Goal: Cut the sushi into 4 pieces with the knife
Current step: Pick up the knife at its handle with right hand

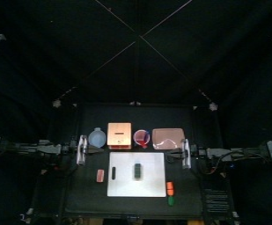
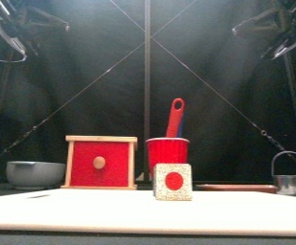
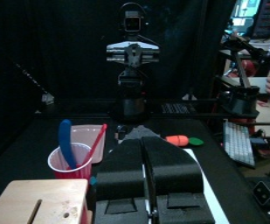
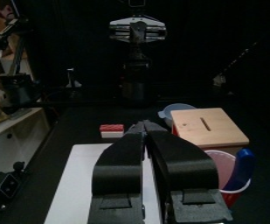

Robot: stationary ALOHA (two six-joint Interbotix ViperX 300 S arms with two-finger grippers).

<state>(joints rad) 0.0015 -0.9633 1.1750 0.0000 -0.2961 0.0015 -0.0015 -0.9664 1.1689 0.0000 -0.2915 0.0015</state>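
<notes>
The dark green sushi roll (image 1: 139,170) lies whole on the white cutting board (image 1: 124,167). From the front its end shows as white rice with a red centre (image 2: 173,181). A red cup (image 1: 142,138) behind the board holds a red knife (image 2: 176,117) and a blue knife (image 3: 65,140). My left gripper (image 1: 84,148) hovers at the board's left back corner and my right gripper (image 1: 185,156) at its right edge. Both are shut and hold nothing, as the left wrist view (image 3: 144,140) and right wrist view (image 4: 148,128) show. The roll is hidden behind the jaws in both wrist views.
Along the back stand a blue-grey bowl (image 1: 97,138), a wooden box (image 1: 121,135) with a red drawer front (image 2: 101,163), and a pink tray (image 1: 166,137). A pink toy (image 1: 100,175) lies left of the board, an orange and green toy (image 1: 171,189) at its front right. A metal pail (image 2: 288,180) stands right.
</notes>
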